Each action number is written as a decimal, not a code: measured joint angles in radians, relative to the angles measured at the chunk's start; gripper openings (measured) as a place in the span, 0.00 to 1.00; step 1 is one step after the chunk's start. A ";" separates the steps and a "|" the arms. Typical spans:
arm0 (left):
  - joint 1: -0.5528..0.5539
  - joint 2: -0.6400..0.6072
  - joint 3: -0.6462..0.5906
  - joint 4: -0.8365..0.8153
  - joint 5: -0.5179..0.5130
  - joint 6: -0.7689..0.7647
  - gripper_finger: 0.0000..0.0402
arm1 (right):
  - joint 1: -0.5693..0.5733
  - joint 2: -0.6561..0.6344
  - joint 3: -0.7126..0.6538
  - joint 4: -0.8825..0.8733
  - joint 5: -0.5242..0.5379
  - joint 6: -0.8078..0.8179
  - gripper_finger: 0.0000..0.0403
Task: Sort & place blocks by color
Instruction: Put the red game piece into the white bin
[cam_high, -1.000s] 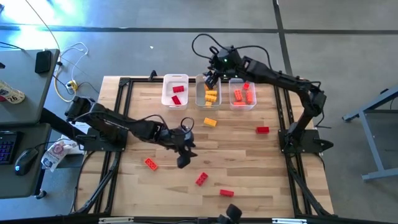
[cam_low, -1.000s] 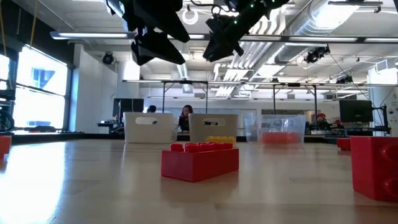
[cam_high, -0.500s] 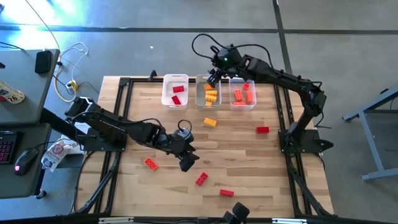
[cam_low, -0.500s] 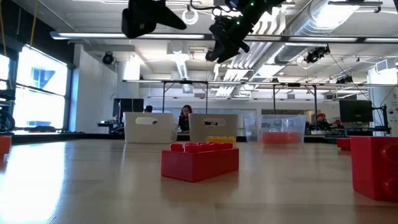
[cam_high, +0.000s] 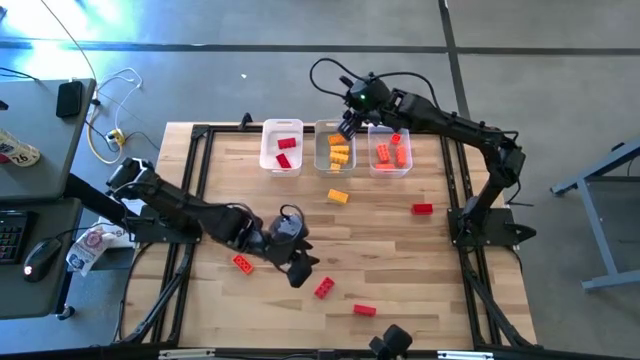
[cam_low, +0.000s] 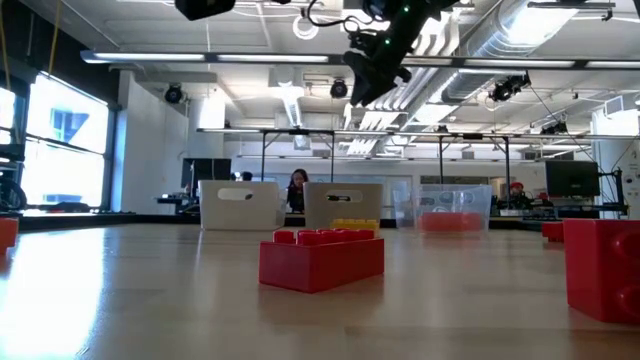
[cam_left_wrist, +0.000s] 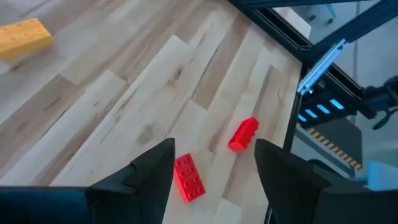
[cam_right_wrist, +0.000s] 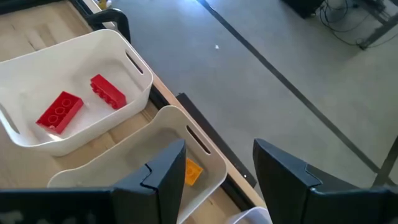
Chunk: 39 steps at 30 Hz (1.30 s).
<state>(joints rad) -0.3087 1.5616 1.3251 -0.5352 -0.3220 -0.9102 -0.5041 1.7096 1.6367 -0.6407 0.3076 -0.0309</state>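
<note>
Red blocks (cam_high: 323, 288) lie beside the left gripper (cam_high: 300, 270), its fingers apart and empty. Right gripper (cam_high: 349, 127), fingers likewise apart and empty, hangs over the middle bin (cam_high: 322, 160).

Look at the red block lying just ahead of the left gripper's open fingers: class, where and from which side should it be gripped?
Judging from above, the red block lies flat and slanted on the table, studs up, with bare wood all round. The left gripper would best come straight down and close across the block's two long side faces, turned to match its slant. The narrow width fits the open fingers better than its length would.
</note>
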 joint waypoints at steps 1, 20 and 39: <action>-0.008 0.000 0.000 -0.002 -0.014 -0.004 0.53 | 0.000 0.000 0.000 -0.002 0.000 0.004 0.43; -0.052 0.262 0.005 0.064 -0.117 -0.135 0.53 | 0.000 0.000 0.000 -0.033 0.000 0.031 0.43; -0.053 0.470 0.124 0.061 -0.042 -0.135 0.53 | 0.000 0.000 0.000 -0.053 0.004 0.034 0.43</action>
<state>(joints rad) -0.3618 2.0318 1.4494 -0.4745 -0.3641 -1.0447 -0.5041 1.7096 1.6367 -0.6941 0.3115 0.0032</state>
